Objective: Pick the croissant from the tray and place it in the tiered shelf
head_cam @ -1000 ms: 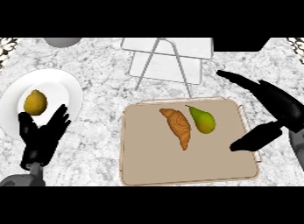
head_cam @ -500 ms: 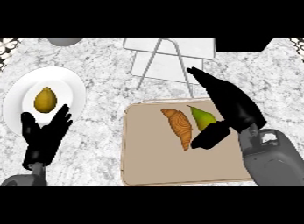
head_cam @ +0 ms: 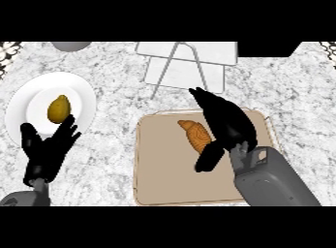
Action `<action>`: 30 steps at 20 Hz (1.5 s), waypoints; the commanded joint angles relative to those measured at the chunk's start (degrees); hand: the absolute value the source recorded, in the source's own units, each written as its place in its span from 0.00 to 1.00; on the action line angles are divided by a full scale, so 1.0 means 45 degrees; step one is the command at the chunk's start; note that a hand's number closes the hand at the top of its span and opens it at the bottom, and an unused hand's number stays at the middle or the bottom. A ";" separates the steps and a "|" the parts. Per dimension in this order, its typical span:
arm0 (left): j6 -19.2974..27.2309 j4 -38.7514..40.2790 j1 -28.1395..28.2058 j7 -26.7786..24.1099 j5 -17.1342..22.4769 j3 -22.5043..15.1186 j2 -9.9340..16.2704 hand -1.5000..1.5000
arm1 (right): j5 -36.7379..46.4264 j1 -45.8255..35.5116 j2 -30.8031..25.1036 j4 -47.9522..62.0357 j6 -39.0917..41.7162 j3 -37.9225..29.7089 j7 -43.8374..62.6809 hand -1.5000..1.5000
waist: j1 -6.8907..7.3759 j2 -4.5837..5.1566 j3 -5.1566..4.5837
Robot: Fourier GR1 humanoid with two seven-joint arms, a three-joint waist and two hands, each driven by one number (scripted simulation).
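The croissant [head_cam: 195,135] lies on the tray [head_cam: 160,164], a beige square with a raised rim on the marble counter [head_cam: 113,97], in the tray's far half and a little left of its middle. The right hand [head_cam: 226,121] hangs over the tray just right of the croissant, fingers stretched out and pointing far and left, thumb reaching down toward the near side. Its palm hides the croissant's right edge, but nothing is curled round the pastry: the hand is released and grasps nothing. Whether it touches the croissant cannot be told.

The shelf [head_cam: 188,65], white with thin metal legs, stands on the counter just beyond the tray's far edge.

On the left, well apart from the tray, a white plate [head_cam: 27,104] carries 1 yellow-brown fruit [head_cam: 58,109]. The left hand [head_cam: 49,150] rests at the near left, fingers up and relaxed, its fingertips overlapping the plate's near rim. A grey round object [head_cam: 71,45] shows partly at the far edge.
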 commanded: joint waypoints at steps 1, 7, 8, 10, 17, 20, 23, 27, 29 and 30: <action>0.0457 0.0176 -0.0205 0.0194 -0.0458 -0.0303 -0.0627 0.50 | 0.1100 0.0820 0.0483 -0.0226 0.0011 0.0797 0.0638 0.00 | -0.0059 0.0020 -0.0037; 0.0089 0.0248 -0.0058 -0.0020 -0.0504 -0.0023 -0.0791 0.50 | 0.2814 0.1278 0.1049 0.0602 -0.0885 0.0706 0.0140 0.00 | -0.0030 0.0028 -0.0037; 0.0004 -0.0253 -0.0067 0.0612 -0.0362 0.0349 -0.0349 0.50 | 0.2449 0.0524 0.0753 0.1128 -0.0043 -0.0265 -0.0260 0.00 | -0.0004 0.0028 -0.0035; 0.0175 0.0658 -0.0597 0.0119 -0.0862 0.0229 -0.0706 0.50 | 0.3255 0.0941 0.1343 0.0908 -0.0446 0.0288 -0.0135 0.00 | -0.0037 0.0031 -0.0037; -0.0732 0.0451 -0.0368 0.0326 -0.0428 0.0936 -0.0185 0.50 | 0.4126 0.1458 0.2041 0.1569 -0.0852 0.0788 0.0020 0.00 | -0.0033 0.0032 -0.0038; -0.0096 -0.0579 -0.0186 0.1085 -0.0928 0.0481 -0.0622 0.50 | 0.4405 0.1181 0.1627 0.2886 -0.1118 -0.0309 -0.1532 0.00 | -0.0014 0.0031 -0.0033; -0.0421 0.0291 -0.0240 0.0381 -0.0980 0.0623 -0.0768 0.50 | 0.5215 0.1304 0.1957 0.3520 -0.1837 -0.0098 -0.1670 0.00 | -0.0026 0.0038 -0.0036; -0.0212 0.0080 -0.0058 0.0502 -0.1298 0.0504 -0.0956 0.50 | 0.5714 0.1349 0.1695 0.4255 -0.2381 -0.0466 -0.2392 0.00 | -0.0028 0.0038 -0.0035; -0.0126 -0.0823 0.0116 0.0986 -0.1103 0.0659 -0.0980 0.50 | 0.5606 0.0263 0.2063 0.5598 -0.3048 -0.0489 -0.2274 0.00 | 0.0032 0.0040 -0.0034; -0.0823 0.0243 -0.0290 0.0491 -0.0799 0.1183 -0.0575 0.50 | 0.5775 0.0423 0.2067 0.5143 -0.2718 -0.0976 -0.2774 0.00 | -0.0012 0.0038 -0.0036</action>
